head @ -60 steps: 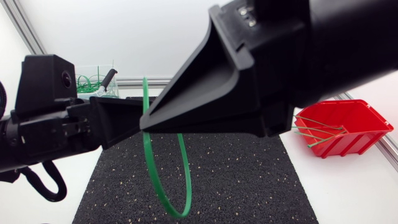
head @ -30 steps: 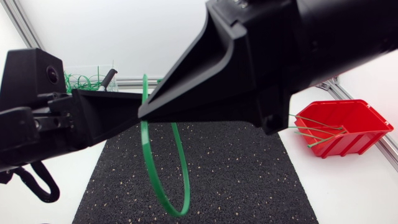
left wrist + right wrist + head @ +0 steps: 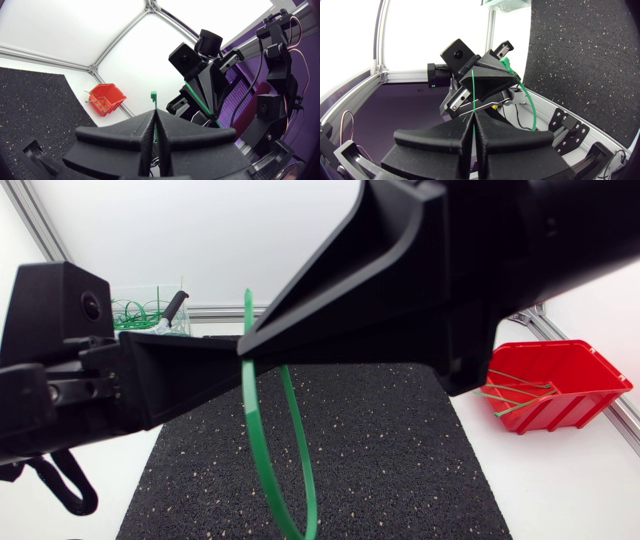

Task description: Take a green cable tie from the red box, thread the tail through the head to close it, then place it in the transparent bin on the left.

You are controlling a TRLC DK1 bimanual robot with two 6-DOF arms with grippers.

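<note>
Both grippers are raised close under the head camera, tip to tip. A green cable tie hangs between them as a long loop over the black mat. My left gripper is shut on one end, and the tie's head sticks out past its fingertips. My right gripper is shut on the other strand, which runs straight out between its fingers. The red box holds several green ties at the right. The transparent bin at the back left has green ties in it.
An aluminium frame rail runs along the table's back and left edges. The black mat covers the middle of the table below both arms. White tabletop shows around the red box.
Both grippers and the tie have shifted slightly right in the head view. The loop now hangs lower, its bottom past the view's lower edge. Both grips are unchanged.
</note>
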